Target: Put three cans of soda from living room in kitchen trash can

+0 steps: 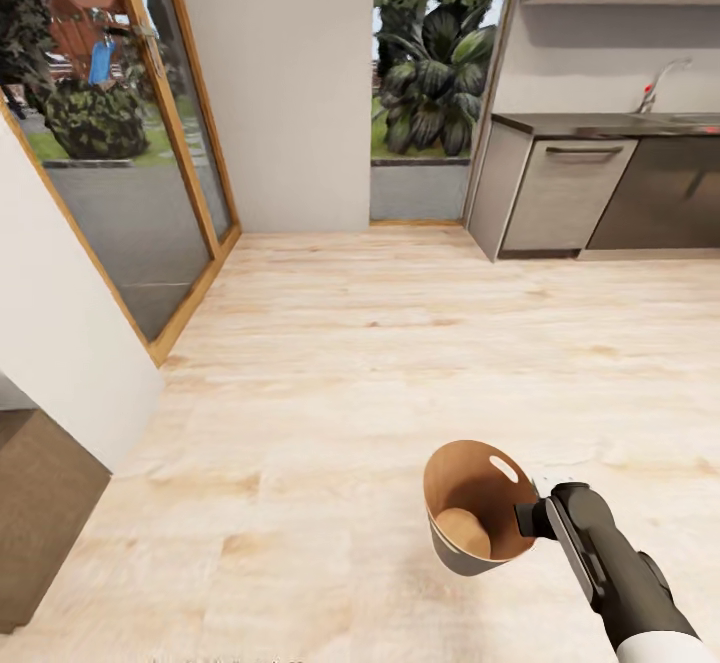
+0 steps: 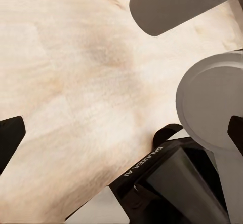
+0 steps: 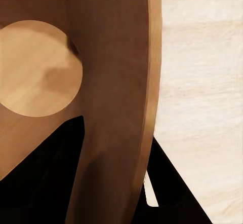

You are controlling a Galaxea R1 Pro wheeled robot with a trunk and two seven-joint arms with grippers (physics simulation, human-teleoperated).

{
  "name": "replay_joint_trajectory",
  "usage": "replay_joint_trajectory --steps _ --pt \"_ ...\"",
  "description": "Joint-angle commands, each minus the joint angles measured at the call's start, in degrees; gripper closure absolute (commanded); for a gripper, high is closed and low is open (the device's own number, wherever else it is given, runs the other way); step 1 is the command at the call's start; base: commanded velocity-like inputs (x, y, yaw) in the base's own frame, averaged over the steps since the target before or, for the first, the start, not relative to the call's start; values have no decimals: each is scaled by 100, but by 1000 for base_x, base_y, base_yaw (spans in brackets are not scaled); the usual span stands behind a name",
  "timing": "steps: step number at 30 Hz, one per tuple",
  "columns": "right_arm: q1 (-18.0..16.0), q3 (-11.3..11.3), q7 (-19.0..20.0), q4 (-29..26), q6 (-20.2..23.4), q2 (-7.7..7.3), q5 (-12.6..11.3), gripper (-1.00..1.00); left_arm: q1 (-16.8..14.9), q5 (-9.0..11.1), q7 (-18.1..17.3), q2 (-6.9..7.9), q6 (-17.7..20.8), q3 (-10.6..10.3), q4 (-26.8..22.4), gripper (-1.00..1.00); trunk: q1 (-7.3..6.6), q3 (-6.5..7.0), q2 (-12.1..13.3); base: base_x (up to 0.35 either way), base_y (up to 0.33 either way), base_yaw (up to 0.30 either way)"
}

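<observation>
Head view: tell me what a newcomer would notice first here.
First, the brown-lined bin, held off the pale plank floor low in the picture by the right gripper, which is clamped on its rim; the bin is empty inside. Next, the tall glass door at the left, with garden beyond it. Then the grey kitchen cabinets under a dark countertop at the upper right.

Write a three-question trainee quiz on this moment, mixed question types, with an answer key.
1. True or false: the trash can is standing on the floor.
2. Which gripper holds the trash can? A) left B) right C) both
3. Fill in: inside the trash can, the number of soda cans visible is ____.

Key:
1. False; it is lifted, tilted, gripped at its rim.
2. B; the right gripper clamps the rim.
3. Zero; the right wrist view shows just the bare brown bottom.
</observation>
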Motion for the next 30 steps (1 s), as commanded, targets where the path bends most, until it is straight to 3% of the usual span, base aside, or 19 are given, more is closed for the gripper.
replay_joint_trajectory --steps 1,30 --pt "-2 2 6 -1 -2 0 -67 100 -1 0 0 0 0 0 0 -100 0 0 0 0 0 289" --pt "-2 2 6 -1 -3 0 -67 100 0 -2 0 0 0 -1 -6 -100 0 0 0 0 0 289"
